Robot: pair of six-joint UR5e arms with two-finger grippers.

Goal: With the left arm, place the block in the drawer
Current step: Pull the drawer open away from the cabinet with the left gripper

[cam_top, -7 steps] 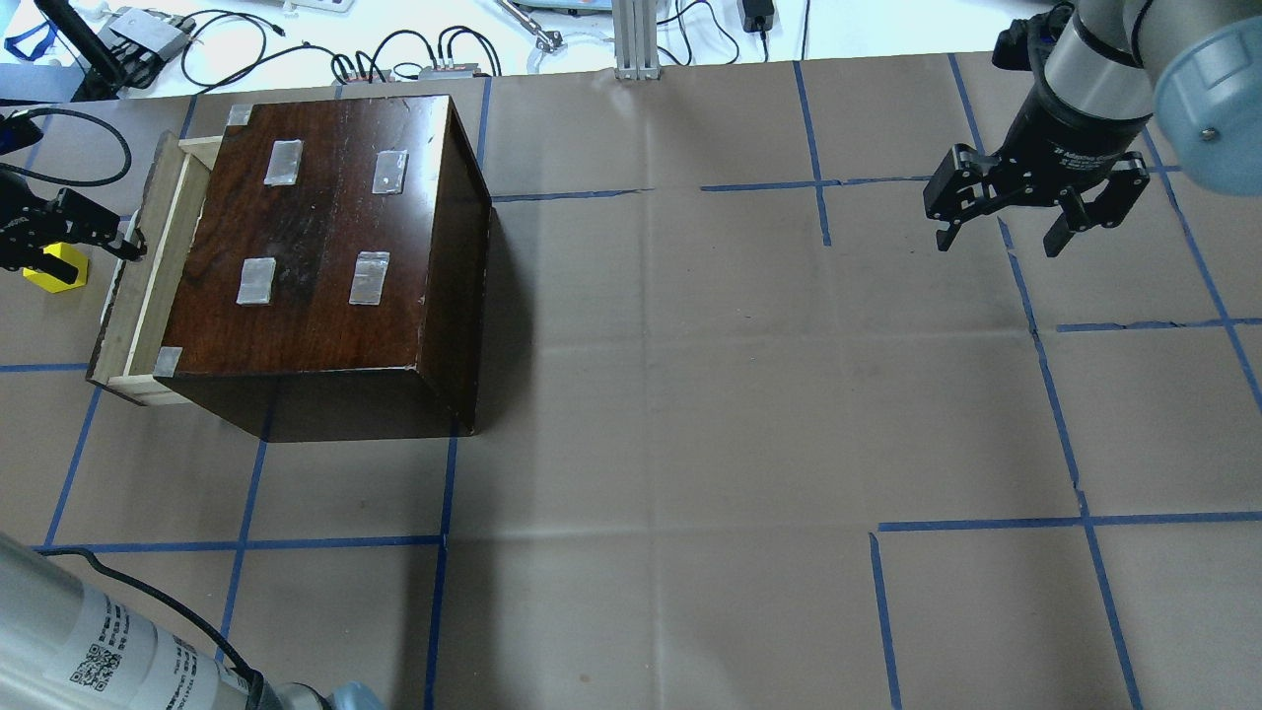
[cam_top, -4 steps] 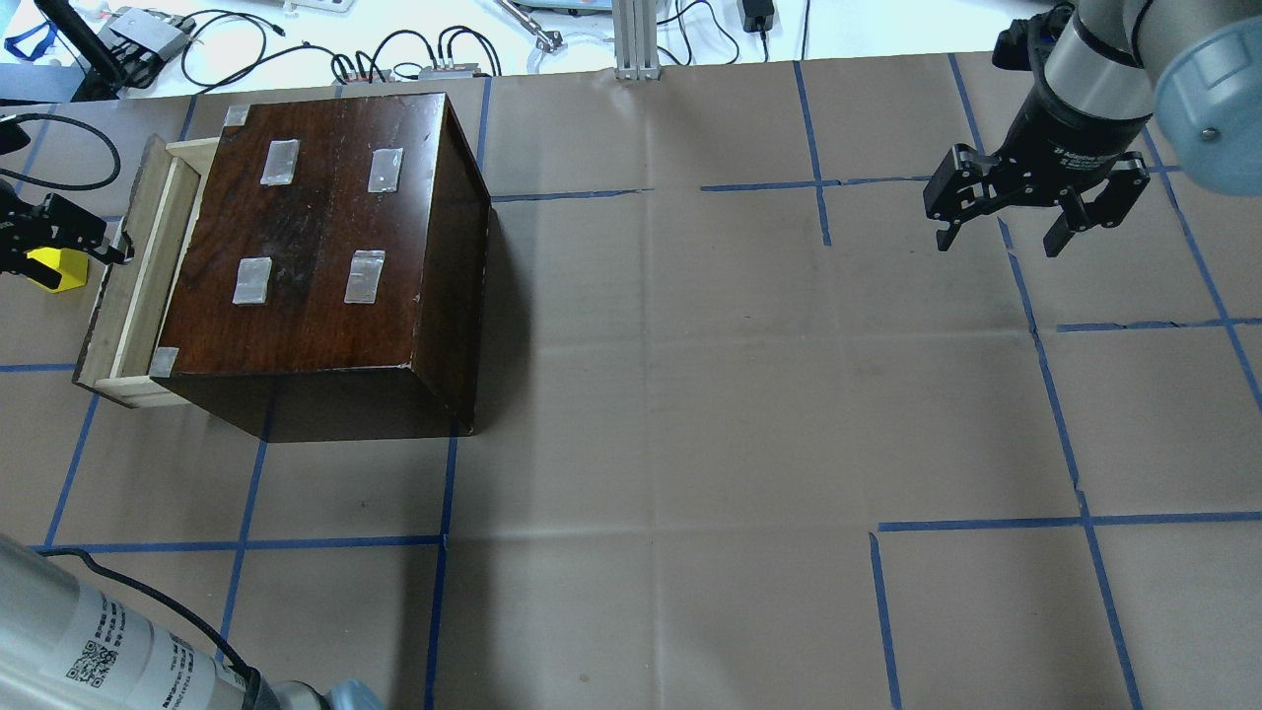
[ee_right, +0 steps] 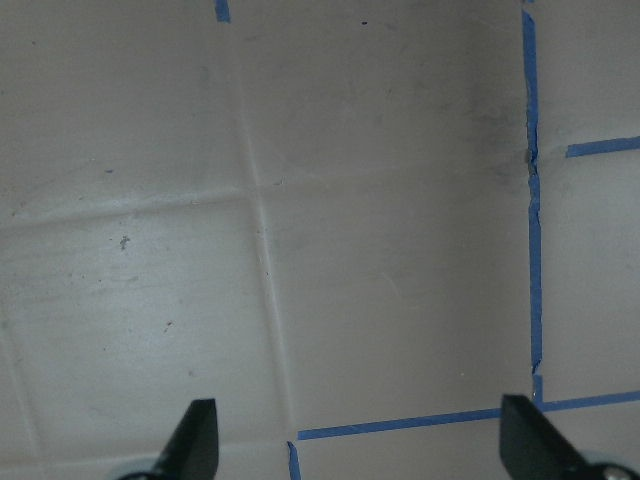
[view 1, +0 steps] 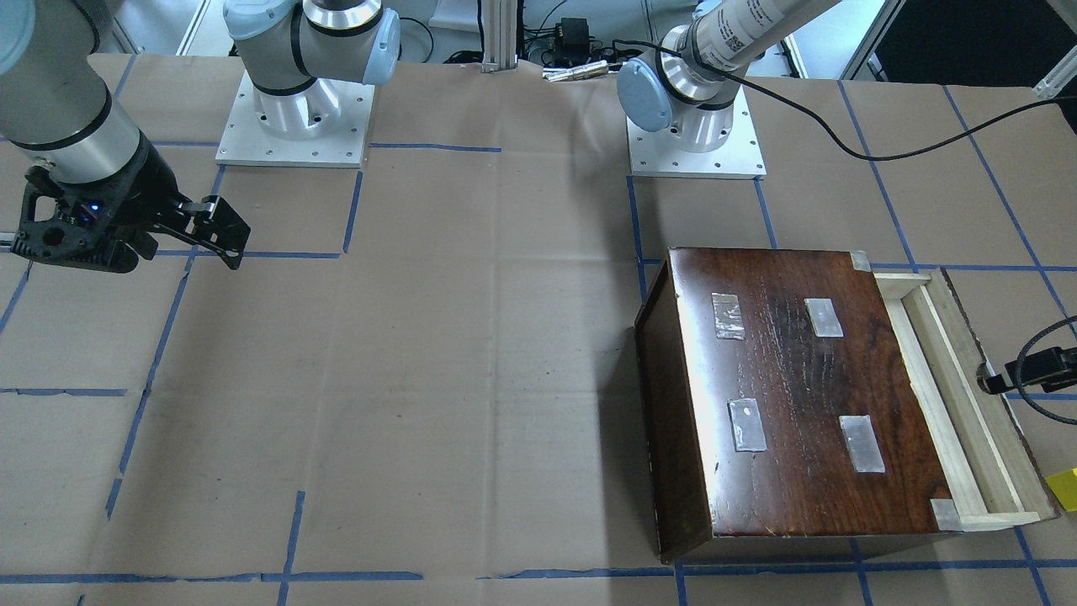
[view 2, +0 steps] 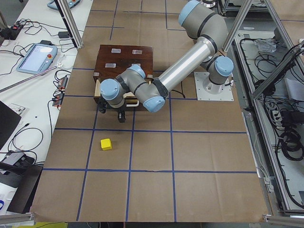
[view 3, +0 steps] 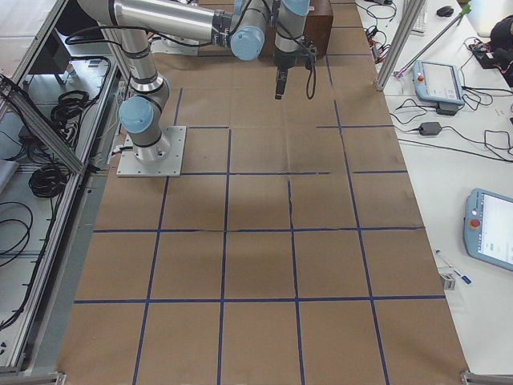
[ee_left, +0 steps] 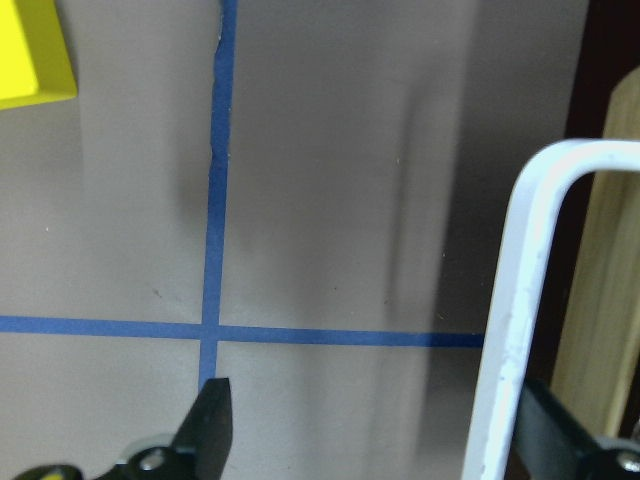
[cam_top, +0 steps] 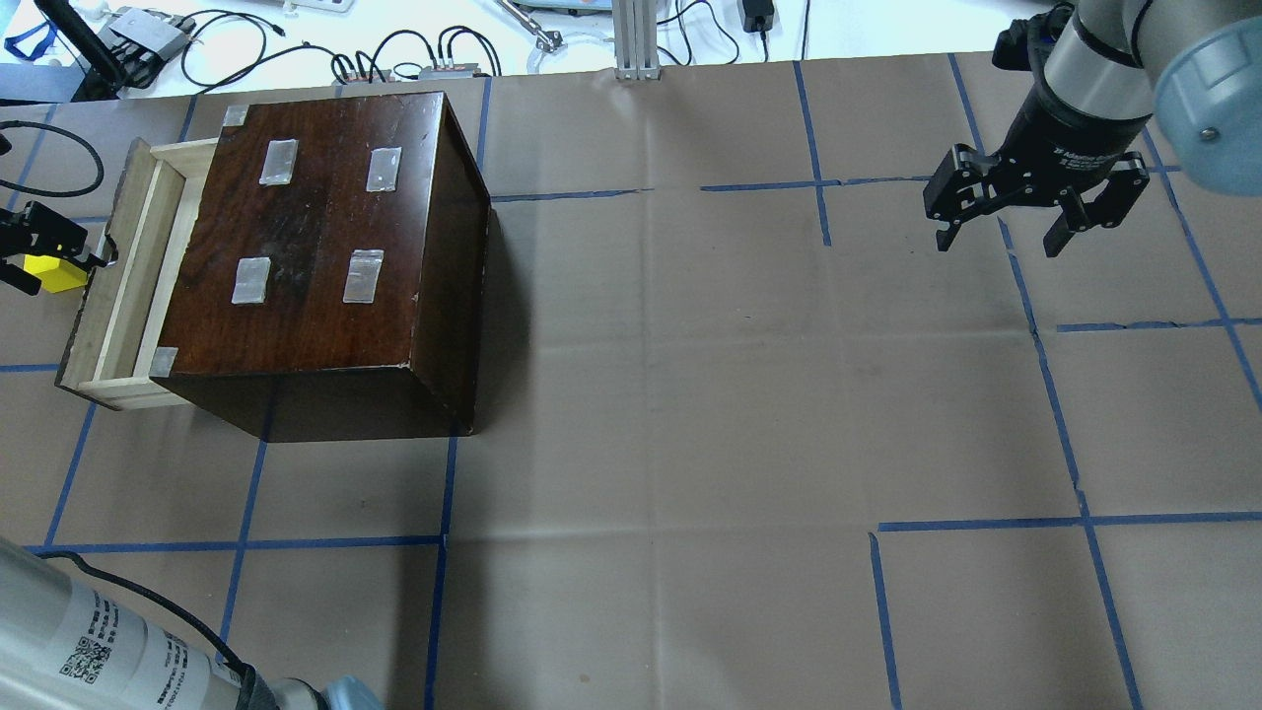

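Note:
The yellow block [cam_top: 54, 274] lies on the paper left of the cabinet; it also shows in the left wrist view [ee_left: 30, 55] and the exterior left view [view 2: 106, 144]. The drawer [cam_top: 118, 296] stands part-way out of the dark-brown cabinet [cam_top: 315, 227], its pale tray bare. My left gripper [ee_left: 385, 420] is open at the drawer front. The white handle [ee_left: 510, 280] stands between its fingers, close to one of them. In the overhead view the left gripper [cam_top: 69, 258] partly hides the block. My right gripper [cam_top: 1001, 237] is open and empty, hovering at the far right.
Taped patches [cam_top: 279, 162] lie on the cabinet top. Cables and boxes [cam_top: 148, 35] sit beyond the table's far edge. The left arm's black cable [view 1: 841, 135] trails over the paper. Blue tape lines [cam_top: 631, 192] cross the brown paper.
My left gripper has moved left and the drawer has come further out with it. The cabinet has shifted slightly left. The block and the right arm have not moved.

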